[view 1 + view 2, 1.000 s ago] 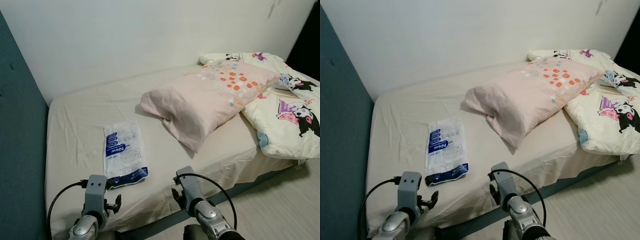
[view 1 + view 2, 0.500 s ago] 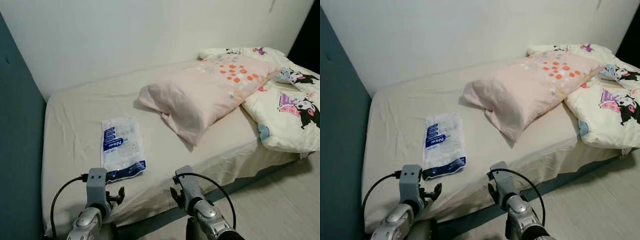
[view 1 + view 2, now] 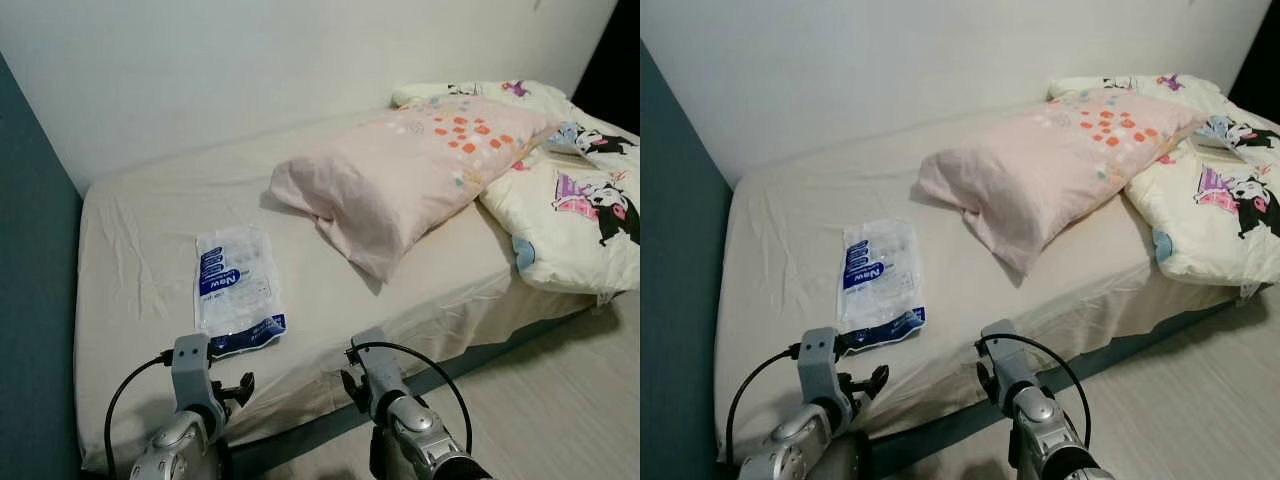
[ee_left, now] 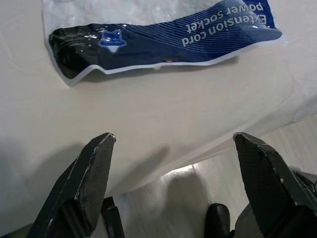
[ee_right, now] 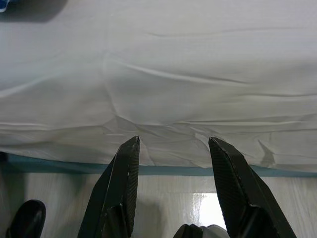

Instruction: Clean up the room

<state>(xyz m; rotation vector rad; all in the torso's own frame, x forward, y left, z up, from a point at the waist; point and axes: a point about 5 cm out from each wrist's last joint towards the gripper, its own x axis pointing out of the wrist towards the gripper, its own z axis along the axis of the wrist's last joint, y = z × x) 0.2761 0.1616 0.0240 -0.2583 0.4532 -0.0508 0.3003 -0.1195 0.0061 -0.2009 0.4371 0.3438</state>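
A blue-and-white plastic bag (image 3: 235, 290) printed "Extension cord power socket" lies flat on the bed's cream sheet (image 3: 140, 220), near the front edge. My left gripper (image 4: 173, 139) hangs open just short of the bag's dark blue end (image 4: 163, 37), over the mattress edge. My right gripper (image 5: 173, 141) is open too, facing the sheet's hanging side to the right of the bag, with nothing between its fingers. Both grippers are low in front of the bed, the left gripper (image 3: 238, 388) below the bag and the right gripper (image 3: 352, 385) beside it.
A pink pillow (image 3: 410, 170) lies across the middle of the bed. A cartoon-print quilt (image 3: 570, 210) is bunched at the right end. A teal panel (image 3: 30, 300) stands at the left and a white wall behind. Pale wood floor (image 3: 560, 400) runs along the bed's front.
The whole picture has shifted a little, so the camera has moved. The bag, pillow and quilt lie as before, and both grippers stay low and open.
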